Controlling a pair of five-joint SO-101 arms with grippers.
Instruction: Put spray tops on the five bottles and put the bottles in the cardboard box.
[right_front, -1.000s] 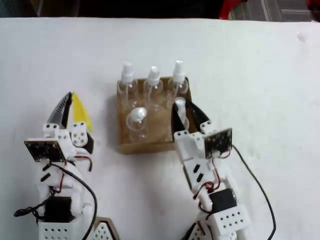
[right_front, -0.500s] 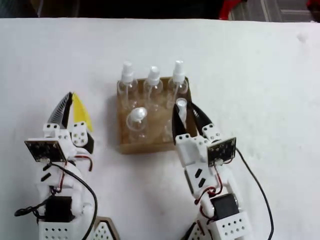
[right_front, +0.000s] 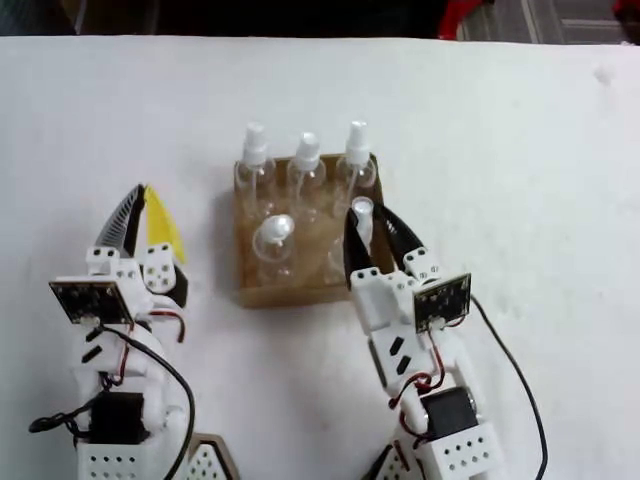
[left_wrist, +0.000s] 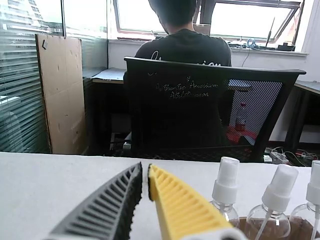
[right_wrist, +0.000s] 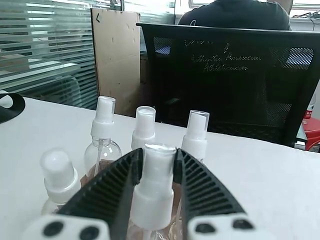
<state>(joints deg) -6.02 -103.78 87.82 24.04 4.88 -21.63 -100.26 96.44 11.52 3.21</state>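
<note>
High view: over the last second my right arm has drawn back a little toward the near edge of the tabletop (right_front: 520, 150). The fifth bottle (right_front: 361, 213) has barely moved. It stands in the near-right corner of the cardboard box (right_front: 300, 293). My right claw (right_front: 367, 216) is around its spray top, jaws only narrowly apart. My read is that the bottle is seated and I'm close to letting go, which would finish the task.

Three bottles (right_front: 305, 170) line the box's far wall and a fourth bottle (right_front: 272, 245) sits near-left. All five are capped. The box is near the tabletop's middle. My left claw (right_front: 140, 190) is parked left of the box over the tabletop, jaws together and empty. It hasn't shifted.

Left wrist view: my left claw (left_wrist: 145, 167) has one grey jaw and one yellow, both ribbed and tapering to tips that meet, with nothing between them. Past it are three bottles (left_wrist: 225, 185) with clear round shoulders, thin dip tubes and white tops.

Right wrist view: the black ribbed jaws of my right claw (right_wrist: 159, 152) press both sides of the white cylindrical spray top (right_wrist: 159, 175), touching as far as I can tell. The top is smooth plastic and could slip. Behind it stand the three bottles (right_wrist: 144, 125), with the fourth bottle (right_wrist: 57, 172) off to one side. The box is shallow brown board, matte.
</note>
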